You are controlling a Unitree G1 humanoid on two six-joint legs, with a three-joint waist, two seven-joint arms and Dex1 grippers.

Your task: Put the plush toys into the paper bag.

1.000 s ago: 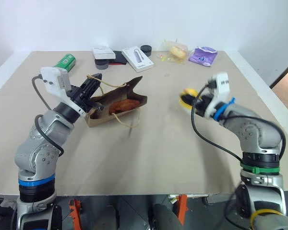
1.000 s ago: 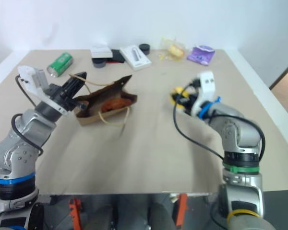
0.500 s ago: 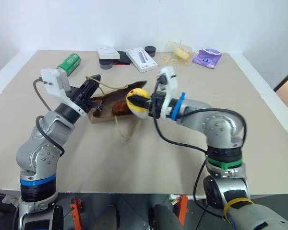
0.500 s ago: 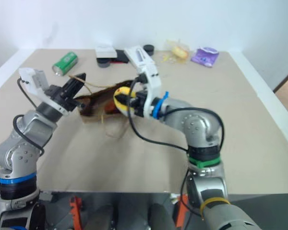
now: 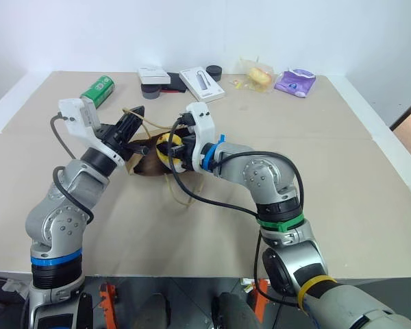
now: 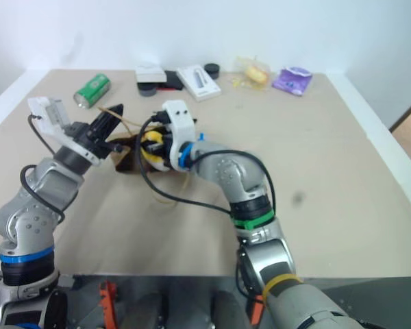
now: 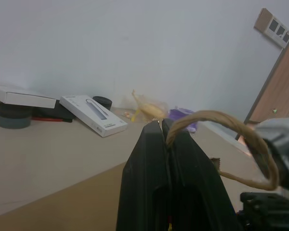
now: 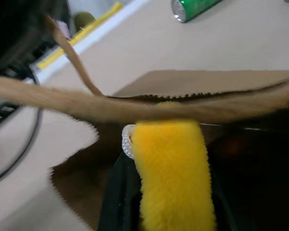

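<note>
**Both jaws closed on their loads at the bag mouth**

The left gripper [image 5: 138, 113] has its jaws clamped on a twisted-cord handle [image 7: 216, 118] of the paper bag [image 5: 145, 164], holding the mouth up. The right gripper [image 5: 170, 148] grips the yellow-and-white egg-shaped toy [image 8: 169, 168] at the bag's opening (serrated paper edge just above the toy). The bag lies on the table [image 5: 315, 171]. A green can [image 5: 98, 90] and a white box [image 5: 200, 83] sit well behind.
</note>
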